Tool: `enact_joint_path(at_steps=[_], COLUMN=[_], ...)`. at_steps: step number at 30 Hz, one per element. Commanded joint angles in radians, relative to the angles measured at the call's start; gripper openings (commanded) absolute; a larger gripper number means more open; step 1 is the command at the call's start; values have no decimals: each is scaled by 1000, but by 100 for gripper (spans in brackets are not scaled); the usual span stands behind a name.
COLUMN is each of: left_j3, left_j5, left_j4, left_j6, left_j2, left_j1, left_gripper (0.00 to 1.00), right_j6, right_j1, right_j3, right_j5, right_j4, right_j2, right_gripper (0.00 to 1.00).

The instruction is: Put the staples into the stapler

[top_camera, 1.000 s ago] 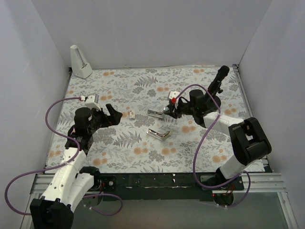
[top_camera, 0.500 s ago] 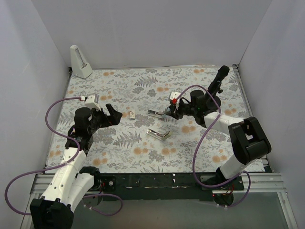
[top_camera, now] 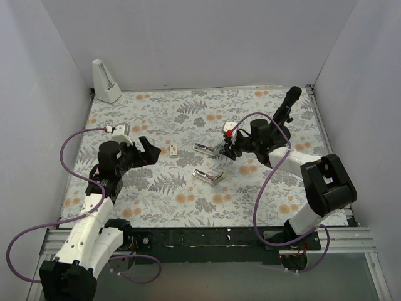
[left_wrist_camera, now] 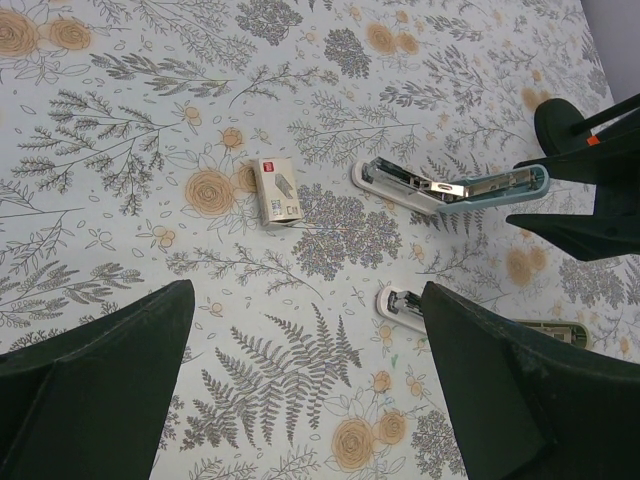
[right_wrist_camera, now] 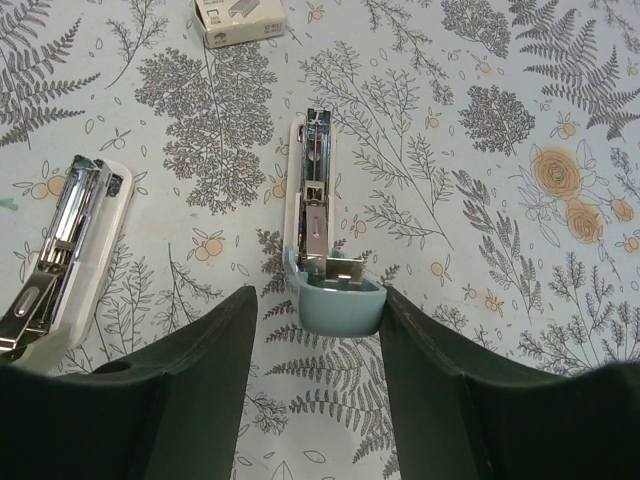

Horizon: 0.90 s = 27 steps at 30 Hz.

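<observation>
Beside the staple box (left_wrist_camera: 277,192), blue stapler (right_wrist_camera: 322,235) open, rail exposed

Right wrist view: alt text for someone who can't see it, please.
An opened light-blue stapler lies on a floral tabletop, its blue end inside the open gripper. A small staple box sits at the top edge, a second stapler at left.

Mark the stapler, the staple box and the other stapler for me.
stapler (right_wrist_camera: 335,303), right wrist view, on its light-blue end.
staple box (left_wrist_camera: 275,192), left wrist view, on its top face.
other stapler (right_wrist_camera: 68,232), right wrist view, on its metal rail.
</observation>
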Motion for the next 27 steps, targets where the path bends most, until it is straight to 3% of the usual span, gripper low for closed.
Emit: enact_joint_path(at_steps=[1, 2, 5, 8, 13, 16, 18, 21, 27], left_j3=[-9, -9, -9, -10, -10, -9, 3, 42, 211], left_j5=[-8, -10, -10, -11, -20, -45, -48, -76, -270], left_j4=[0, 1, 0, 1, 1, 0, -11, -28, -121], left_j6=[15, 13, 15, 13, 7, -19, -56, -97, -143], left_j2=[2, 4, 4, 4, 4, 14, 45, 106, 301], left_j1=[-4, -6, -6, -6, -6, -6, -6, -9, -108], left_gripper=[98, 98, 98, 98, 98, 98, 98, 98, 98], right_j6=[-19, -19, -10, 4, 90, 283, 369, 475, 575], right_j1=[-4, -4, -5, -7, -5, -5, -5, -5, -5], right_j3=[29, 35, 52, 63, 94, 137, 183, 140, 55], right_j5=[21, 30, 44, 56, 129, 272, 313, 360, 413], right_j4=[-35, -48, -91, -114, -147, -186, -281, -271, -256], right_j2=[-52, -61, -96, -142, -216, -276, -317, -408, -572], right_gripper=[63, 71, 82, 86, 88, 91, 93, 93, 94])
